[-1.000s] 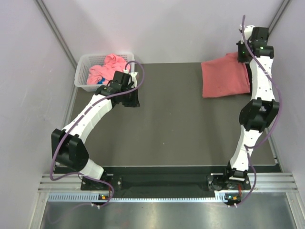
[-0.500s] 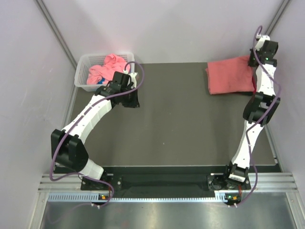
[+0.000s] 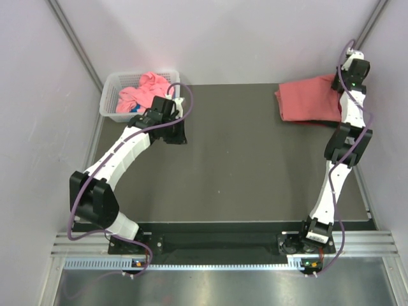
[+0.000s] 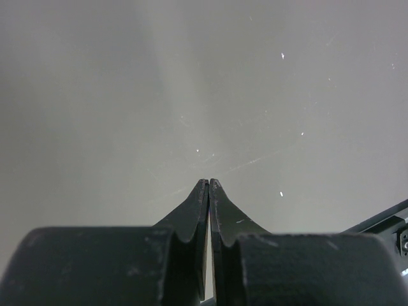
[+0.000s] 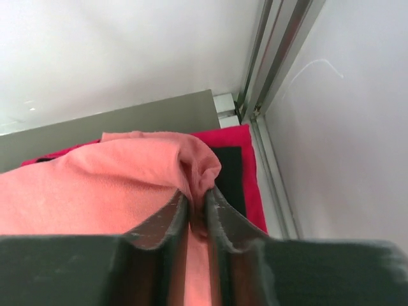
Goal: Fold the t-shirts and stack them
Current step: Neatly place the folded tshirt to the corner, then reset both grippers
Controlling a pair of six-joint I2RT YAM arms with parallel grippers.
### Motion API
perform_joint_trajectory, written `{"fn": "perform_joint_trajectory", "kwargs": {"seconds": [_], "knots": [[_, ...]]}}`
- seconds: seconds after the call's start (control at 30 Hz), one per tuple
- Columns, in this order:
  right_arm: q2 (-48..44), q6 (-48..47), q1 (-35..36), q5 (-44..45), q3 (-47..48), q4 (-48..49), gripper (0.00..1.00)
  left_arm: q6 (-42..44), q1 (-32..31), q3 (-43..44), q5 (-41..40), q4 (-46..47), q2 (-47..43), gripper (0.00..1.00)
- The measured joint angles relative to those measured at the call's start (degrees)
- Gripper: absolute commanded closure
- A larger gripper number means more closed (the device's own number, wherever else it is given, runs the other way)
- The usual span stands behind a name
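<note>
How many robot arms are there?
2. The left arm is beside the basket at the far left; the right arm stretches to the far right corner, fingers pinching the salmon shirt.

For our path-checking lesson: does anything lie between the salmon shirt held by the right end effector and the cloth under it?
Nothing visible does. The right end effector pinches the salmon shirt, which hangs just over the red cloth and black cloth.

From high behind the near edge we look down over the whole tabletop (image 3: 242, 166). Our left wrist view hugs bare tabletop; our right one, equally close, shares the salmon shirt (image 5: 95, 185) with the overhead frame's upper right.
</note>
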Motion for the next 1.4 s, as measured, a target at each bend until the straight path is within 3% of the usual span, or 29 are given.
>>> {"fn": "perform_joint_trajectory", "kwargs": {"seconds": [0.03, 0.07, 0.17, 0.3, 0.47, 0.57, 0.63, 0.7, 0.8, 1.1, 1.4], "knots": [[0.0, 0.28, 0.0, -0.17, -0.07, 0.28, 0.57, 0.0, 0.02, 0.0, 0.0, 0.04, 0.0, 0.94], [0.0, 0.76, -0.02, -0.24, -0.35, 0.87, 0.52, 0.0, 0.04, -0.02, 0.07, 0.11, 0.0, 0.94], [-0.33, 1.05, -0.15, -0.57, -2.34, 3.76, 0.51, 0.0, 0.22, -0.04, 0.26, 0.33, 0.0, 0.94], [-2.56, 1.25, 0.02, -0.81, -7.76, 4.92, 0.4, -0.02, 0.52, -0.24, 0.48, 0.72, 0.0, 0.94], [-9.68, 2.19, 1.11, -0.39, -17.62, 5.05, 0.4, -0.13, 0.79, -0.55, 1.49, 1.05, 0.0, 0.94], [-17.03, 2.32, 2.82, 1.22, -24.9, 5.64, 0.41, -0.24, 0.94, -0.57, 1.77, 1.31, -0.02, 0.94], [-21.09, 2.34, 4.76, 1.77, -27.41, 6.01, 0.48, -0.26, 0.94, -1.01, 1.95, 1.68, -0.11, 0.94], [-24.44, 2.49, 7.32, 1.95, -28.79, 6.54, 0.66, -0.33, 0.94, -1.57, 2.14, 1.99, -0.15, 0.95], [-28.7, 3.34, 11.08, 1.44, -33.14, 8.31, 0.83, -0.52, 0.94, -1.88, 2.62, 2.12, -0.17, 0.95], [-28.85, 6.08, 17.77, -3.06, -48.33, 10.38, 0.87, -1.6, 0.96, -2.51, 3.91, 2.64, -2.62, 0.94], [-24.15, 6.86, 17.2, -4.39, -50.29, 9.86, 0.85, -4.26, 0.98, -5.46, 5.42, 3.19, -6.78, 0.94]]}}
